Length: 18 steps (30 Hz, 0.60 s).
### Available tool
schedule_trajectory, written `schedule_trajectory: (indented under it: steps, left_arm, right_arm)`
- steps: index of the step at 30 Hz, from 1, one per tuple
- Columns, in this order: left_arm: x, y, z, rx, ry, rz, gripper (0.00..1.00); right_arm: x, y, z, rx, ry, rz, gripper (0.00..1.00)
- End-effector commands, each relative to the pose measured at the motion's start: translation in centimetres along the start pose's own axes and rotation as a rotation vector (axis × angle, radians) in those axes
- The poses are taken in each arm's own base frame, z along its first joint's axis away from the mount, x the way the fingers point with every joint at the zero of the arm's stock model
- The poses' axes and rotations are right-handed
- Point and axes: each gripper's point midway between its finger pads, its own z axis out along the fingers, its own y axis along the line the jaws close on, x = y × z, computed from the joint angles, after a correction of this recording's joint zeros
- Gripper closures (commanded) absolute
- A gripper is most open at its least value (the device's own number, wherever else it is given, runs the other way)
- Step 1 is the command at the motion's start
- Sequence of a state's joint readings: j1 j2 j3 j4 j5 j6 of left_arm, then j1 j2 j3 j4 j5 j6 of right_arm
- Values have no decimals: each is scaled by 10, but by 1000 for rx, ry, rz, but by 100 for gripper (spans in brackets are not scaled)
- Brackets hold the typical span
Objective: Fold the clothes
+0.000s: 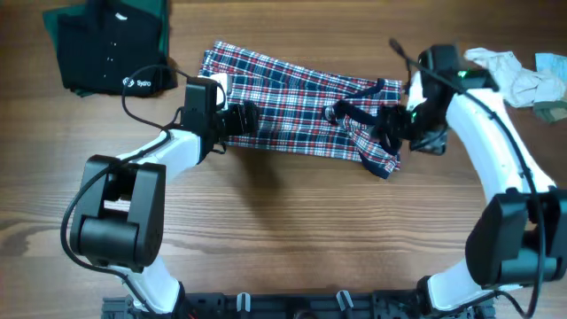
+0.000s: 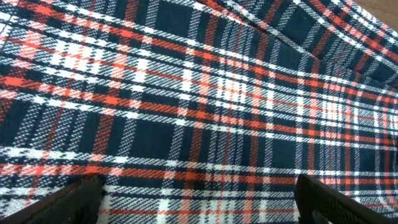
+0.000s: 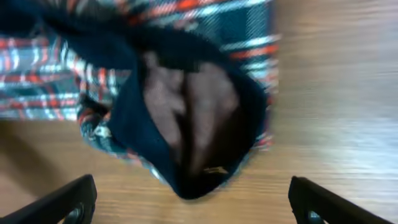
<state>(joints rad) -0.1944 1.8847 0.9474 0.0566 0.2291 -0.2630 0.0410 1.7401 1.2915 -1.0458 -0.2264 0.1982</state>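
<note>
A navy, red and white plaid garment [image 1: 292, 102] lies spread across the middle of the wooden table, its right end bunched with the dark lining turned out [image 1: 376, 133]. My left gripper [image 1: 237, 120] is open and sits low over the garment's left part; plaid cloth [image 2: 199, 106] fills its view between the fingertips [image 2: 199, 205]. My right gripper [image 1: 390, 124] is open over the bunched right end. In the right wrist view the dark opening of the cloth [image 3: 186, 118] hangs just ahead of the spread fingers [image 3: 196, 202], apart from them.
A folded dark green and black garment [image 1: 111, 44] lies at the back left. Pale crumpled clothes [image 1: 518, 75] lie at the back right. Bare wood table [image 1: 292, 230] lies in front of the plaid garment.
</note>
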Motion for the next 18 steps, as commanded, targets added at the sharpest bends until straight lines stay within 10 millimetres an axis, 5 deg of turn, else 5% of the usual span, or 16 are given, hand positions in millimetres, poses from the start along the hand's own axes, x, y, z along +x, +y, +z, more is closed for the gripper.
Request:
schedule_trajectory:
  steps: [1,6,13,18]
  left_arm:
    - [33,32,5,-99,83,-45,0]
    - [33,32,5,-99,83,-45,0]
    - [33,32,5,-99,84,-45,0]
    - [33,32,5,-99,83,-45,0]
  right_arm:
    - [21,20,22,-163,57,-85,0]
    - [32,12,45,-156,65,-83,0]
    - [7,17,46,-178,-42,-115,3]
    - [-2,39,41,-288,-81,-131,48]
